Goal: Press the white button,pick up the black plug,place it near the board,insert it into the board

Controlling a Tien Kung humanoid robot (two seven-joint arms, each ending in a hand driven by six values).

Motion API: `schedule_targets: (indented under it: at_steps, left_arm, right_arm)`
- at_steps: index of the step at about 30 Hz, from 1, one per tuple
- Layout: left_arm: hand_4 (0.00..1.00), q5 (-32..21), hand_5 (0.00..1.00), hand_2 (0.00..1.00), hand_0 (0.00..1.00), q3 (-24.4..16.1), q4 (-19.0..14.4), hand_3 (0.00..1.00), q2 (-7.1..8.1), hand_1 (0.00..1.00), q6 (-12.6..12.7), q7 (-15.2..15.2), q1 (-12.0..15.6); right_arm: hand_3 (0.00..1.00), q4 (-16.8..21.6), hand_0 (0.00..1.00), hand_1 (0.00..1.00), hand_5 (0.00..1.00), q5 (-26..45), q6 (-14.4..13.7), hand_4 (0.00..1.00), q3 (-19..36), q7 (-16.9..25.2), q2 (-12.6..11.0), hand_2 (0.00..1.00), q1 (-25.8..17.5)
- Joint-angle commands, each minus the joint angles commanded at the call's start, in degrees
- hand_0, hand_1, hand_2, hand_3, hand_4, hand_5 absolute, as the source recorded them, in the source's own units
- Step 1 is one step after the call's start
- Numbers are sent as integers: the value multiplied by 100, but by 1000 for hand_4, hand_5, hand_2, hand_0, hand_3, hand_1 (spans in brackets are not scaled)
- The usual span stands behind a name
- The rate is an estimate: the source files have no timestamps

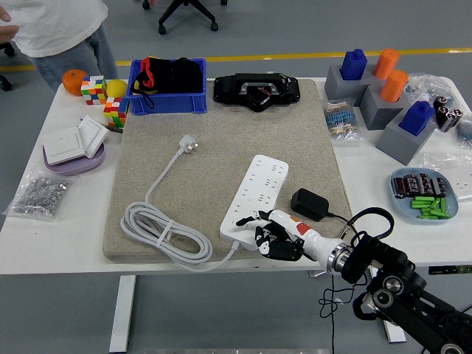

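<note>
**White strip under the fingertips, black plug waiting to the right**

White plastic marks the spot in hand: the near end of the power strip (255,198), where its button sits, lies right under the right hand (273,234). The hand reaches in from the lower right over the grey mat (214,155), its fingers (249,220) loosely bent and stretched toward the strip's near end, holding nothing. Whether a fingertip touches the button cannot be told from this view. The press looks like the step in hand.

The strip's long axis runs from the mat's near edge away and a little to the right, sockets facing up. The black plug (308,203) lies on the mat just beside the strip's right edge, between the strip and the mat's right border, slightly beyond and to the right of the hand. Its longer side runs roughly left to right, and its thin black cord (341,218) trails off toward the robot's wrist. Which way its pins point is not visible. The right hand is the near one; the left arm does not show.
</note>
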Motion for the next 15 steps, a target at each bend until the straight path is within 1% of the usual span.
schedule_targets:
  at_steps: [8, 15]
  left_arm:
    - [651, -5, 284, 590, 707, 29, 0, 682, 8, 664, -6, -1, 1]
    - [650, 24, 284, 591, 707, 19, 0, 682, 11, 664, -8, 5, 8]
  right_arm:
    - [767, -163, 2, 2, 2, 0, -53, 123, -116, 65, 52, 133, 73]
    - [765, -271, 2, 2, 2, -228, -141, 124, -119, 60, 98, 133, 141]
